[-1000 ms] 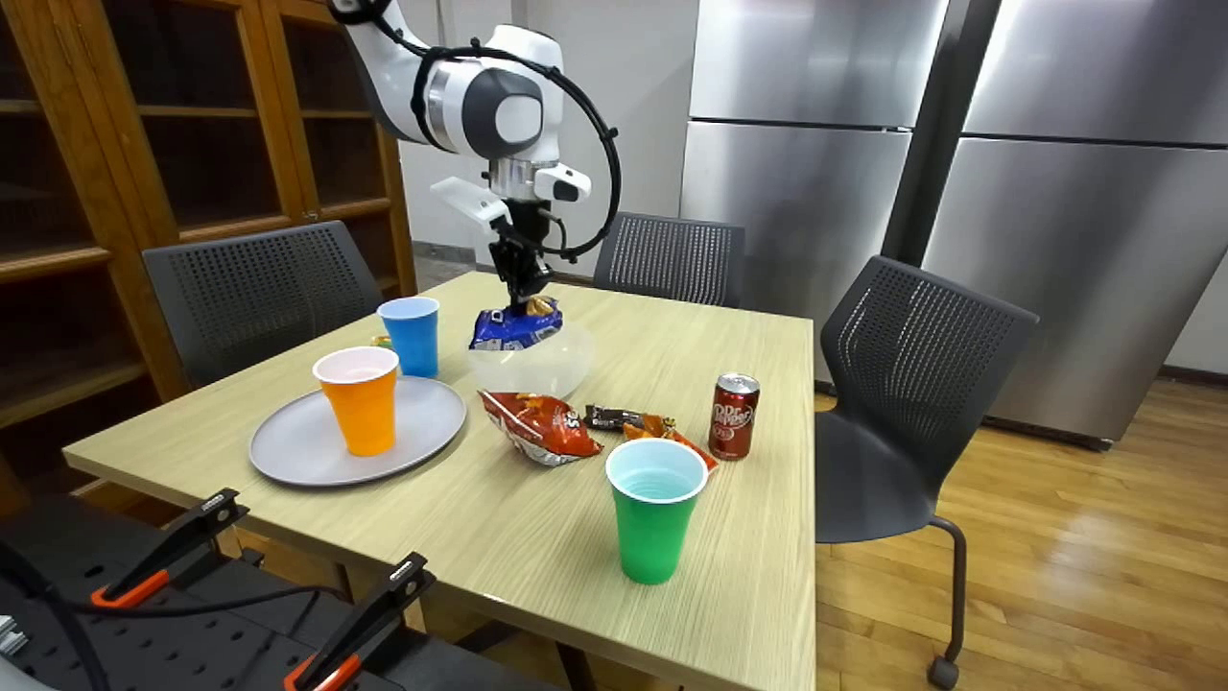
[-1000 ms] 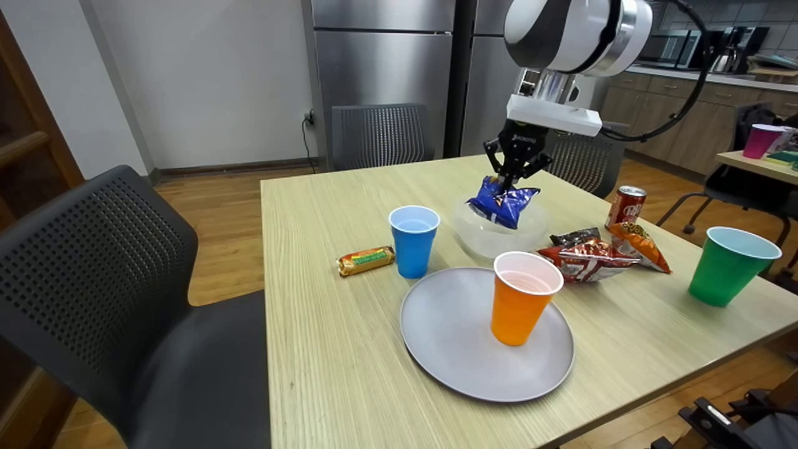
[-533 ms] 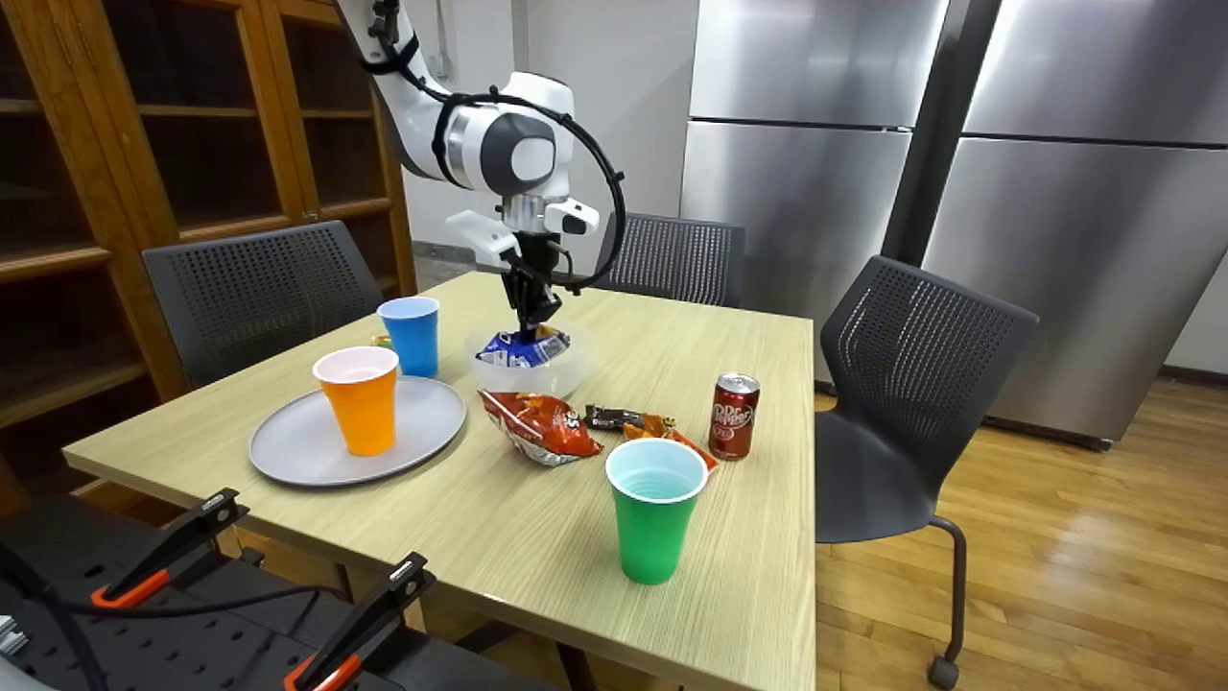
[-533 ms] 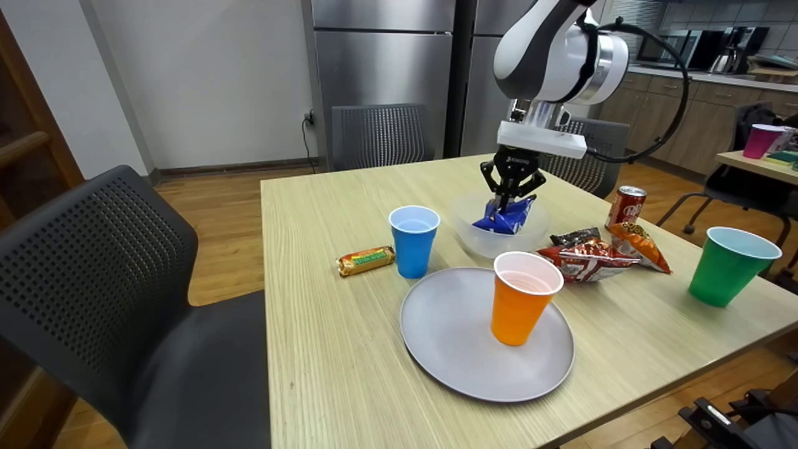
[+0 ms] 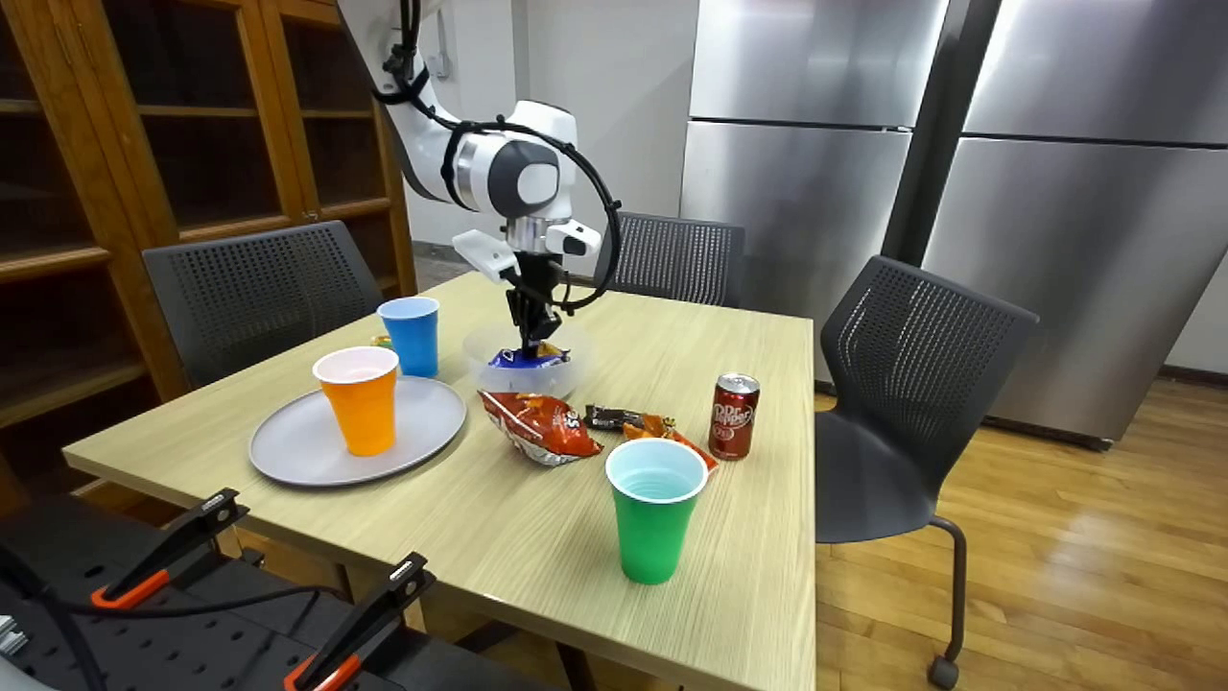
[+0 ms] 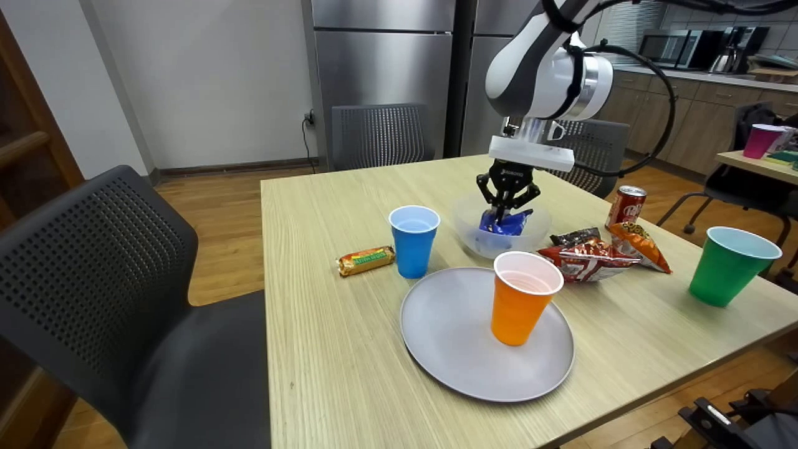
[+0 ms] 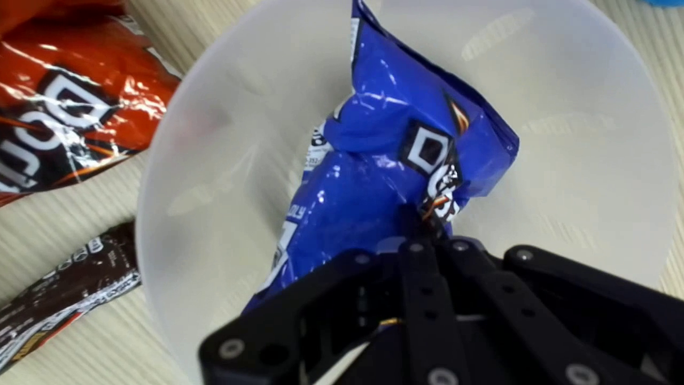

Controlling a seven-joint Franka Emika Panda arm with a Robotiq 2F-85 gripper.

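Observation:
A shiny blue chip bag [image 7: 363, 182] fills much of the wrist view, lying within a translucent white bowl [image 7: 593, 107]. My gripper [image 7: 427, 227] is shut on the bag, its fingertips pinching a fold beside the printed lettering. In both exterior views the gripper [image 6: 499, 217] points straight down into the bowl [image 6: 477, 244], and the bag [image 6: 512, 224] sits low between the bowl's walls. Only the upper part of the bag [image 5: 523, 360] shows over the near rim in an exterior view. Whether the bag touches the bowl's bottom I cannot tell.
Close by the bowl are a red chip bag [image 5: 542, 429], a dark candy wrapper [image 5: 612, 418] and an orange bag [image 6: 642, 244]. Around them stand a soda can [image 5: 734, 416], a blue cup [image 6: 414, 242], a green cup [image 5: 654, 518], and an orange cup [image 6: 522, 299] on a grey plate [image 6: 449, 349].
The arm has come down, carrying the blue bag from above the bowl's rim to inside the bowl. The gripper has stayed shut on it. The other objects on the table have not moved.

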